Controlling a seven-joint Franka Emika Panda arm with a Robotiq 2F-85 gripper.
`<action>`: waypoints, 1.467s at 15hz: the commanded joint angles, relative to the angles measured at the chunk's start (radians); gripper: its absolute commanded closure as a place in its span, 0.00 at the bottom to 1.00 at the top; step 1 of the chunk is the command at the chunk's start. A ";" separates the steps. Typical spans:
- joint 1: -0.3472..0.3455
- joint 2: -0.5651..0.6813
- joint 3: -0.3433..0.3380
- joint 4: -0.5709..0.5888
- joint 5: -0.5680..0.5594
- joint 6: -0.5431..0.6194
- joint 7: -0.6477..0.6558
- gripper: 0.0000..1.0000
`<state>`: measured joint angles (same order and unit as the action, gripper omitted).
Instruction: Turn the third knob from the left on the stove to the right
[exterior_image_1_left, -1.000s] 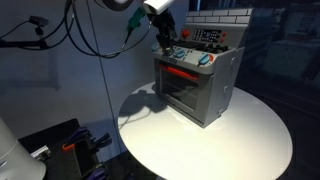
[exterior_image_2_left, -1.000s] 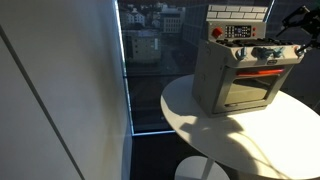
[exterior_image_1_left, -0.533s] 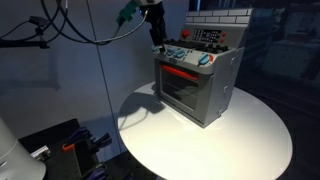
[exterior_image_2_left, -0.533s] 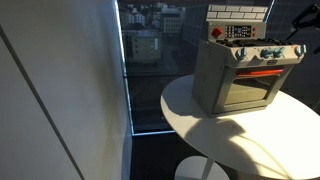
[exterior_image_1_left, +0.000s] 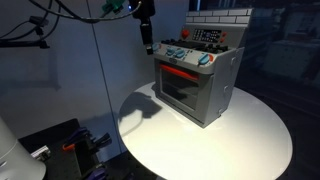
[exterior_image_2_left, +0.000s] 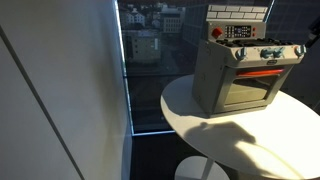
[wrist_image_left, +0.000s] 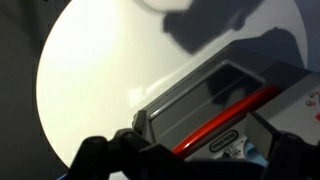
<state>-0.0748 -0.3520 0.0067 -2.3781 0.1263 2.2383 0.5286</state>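
The stove (exterior_image_1_left: 195, 85) is a small grey toy oven with a red bar across its windowed door. It stands on a round white table in both exterior views (exterior_image_2_left: 240, 80). A row of teal knobs (exterior_image_1_left: 188, 56) runs along its front top edge, below a brick-patterned back panel (exterior_image_1_left: 218, 18). The knobs also show in an exterior view (exterior_image_2_left: 262, 55). My gripper (exterior_image_1_left: 147, 40) hangs in the air above and beside the stove's knob end, touching nothing. In the wrist view its dark fingers (wrist_image_left: 190, 165) stand apart and empty over the stove's door (wrist_image_left: 215, 100).
The round white table (exterior_image_1_left: 230, 140) has free surface in front of the stove. Cables (exterior_image_1_left: 70, 35) hang behind the arm. A dark stand with gear (exterior_image_1_left: 60, 150) sits low beside the table. A window (exterior_image_2_left: 150, 60) is behind the stove.
My gripper has moved sideways away from the stove's knob row. The stove has not moved.
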 joint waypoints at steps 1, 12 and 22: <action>-0.004 -0.053 -0.010 0.018 -0.024 -0.165 -0.117 0.00; -0.008 -0.198 0.000 0.030 -0.166 -0.528 -0.257 0.00; -0.004 -0.327 -0.009 0.021 -0.143 -0.615 -0.299 0.00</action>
<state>-0.0753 -0.6512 0.0033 -2.3611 -0.0245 1.6480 0.2585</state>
